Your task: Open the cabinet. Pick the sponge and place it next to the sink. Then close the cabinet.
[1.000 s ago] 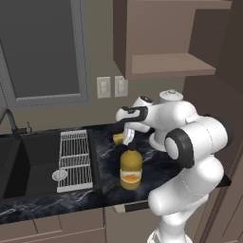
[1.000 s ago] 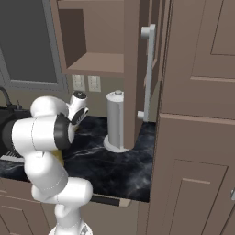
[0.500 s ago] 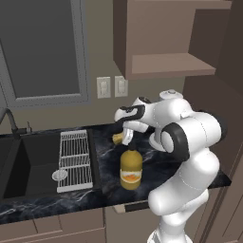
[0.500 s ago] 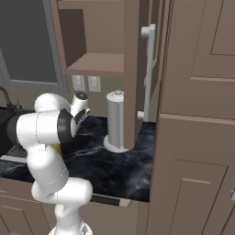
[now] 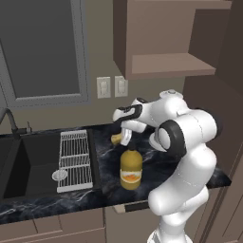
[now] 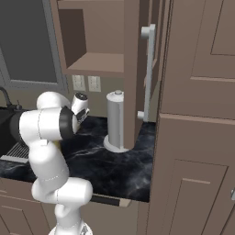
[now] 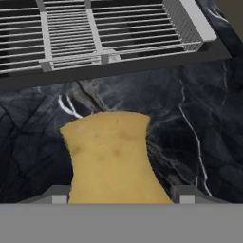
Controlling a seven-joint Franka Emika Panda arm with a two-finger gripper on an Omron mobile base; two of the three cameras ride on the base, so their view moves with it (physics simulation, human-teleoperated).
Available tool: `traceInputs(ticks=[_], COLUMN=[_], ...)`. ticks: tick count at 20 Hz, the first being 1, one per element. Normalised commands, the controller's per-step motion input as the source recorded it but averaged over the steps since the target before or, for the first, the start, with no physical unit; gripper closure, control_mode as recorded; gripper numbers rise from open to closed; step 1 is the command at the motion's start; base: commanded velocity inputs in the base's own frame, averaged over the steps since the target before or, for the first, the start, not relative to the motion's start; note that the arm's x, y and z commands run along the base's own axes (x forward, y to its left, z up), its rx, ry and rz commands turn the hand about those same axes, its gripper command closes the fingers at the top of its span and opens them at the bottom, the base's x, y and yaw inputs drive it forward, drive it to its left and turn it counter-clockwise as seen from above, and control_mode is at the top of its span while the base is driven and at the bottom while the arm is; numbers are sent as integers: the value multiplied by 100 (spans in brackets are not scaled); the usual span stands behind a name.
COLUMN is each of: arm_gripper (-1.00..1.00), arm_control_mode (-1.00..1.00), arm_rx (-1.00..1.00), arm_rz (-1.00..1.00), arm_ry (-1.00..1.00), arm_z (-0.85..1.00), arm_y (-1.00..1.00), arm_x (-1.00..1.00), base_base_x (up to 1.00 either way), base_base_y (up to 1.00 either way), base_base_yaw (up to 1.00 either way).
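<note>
While you look through the left base view, the gripper (image 5: 124,137) hangs over the dark marble counter (image 5: 156,166) with the sponge (image 5: 117,138) caught between its fingers, a tan block poking out toward the sink (image 5: 28,166). Just below and in front of the jaws stands the orange bottle (image 5: 130,170), apart from them. Beyond the jaws, sink-side, the white wire rack (image 5: 75,154) lies along the basin's edge.

Over to the right base view: the cabinet (image 6: 137,69) door stands swung open, its silver bar handle (image 6: 147,73) edge-on to you, with the paper towel roll (image 6: 115,121) upright on the counter beside it.

Now your hand view: the jaws are clamped on the sponge (image 7: 114,156), which sits between them and reaches ahead over the black marble. Further ahead of the jaws runs the wire rack (image 7: 109,33), with counter between it and the sponge.
</note>
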Motion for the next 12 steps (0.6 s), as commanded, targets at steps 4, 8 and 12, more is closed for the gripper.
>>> traceInputs(ticks=[4, 8, 12], arm_gripper=[100, 100, 100], arm_control_mode=[-100, -100, -100], arm_rx=[0, 0, 0], arm_rz=[0, 0, 0], arm_ry=[0, 0, 0], arm_z=[-30, -17, -6], arm_y=[0, 0, 0], arm_x=[16, 7, 2], base_base_x=[0, 0, 0], base_base_y=[0, 0, 0], base_base_yaw=[0, 0, 0])
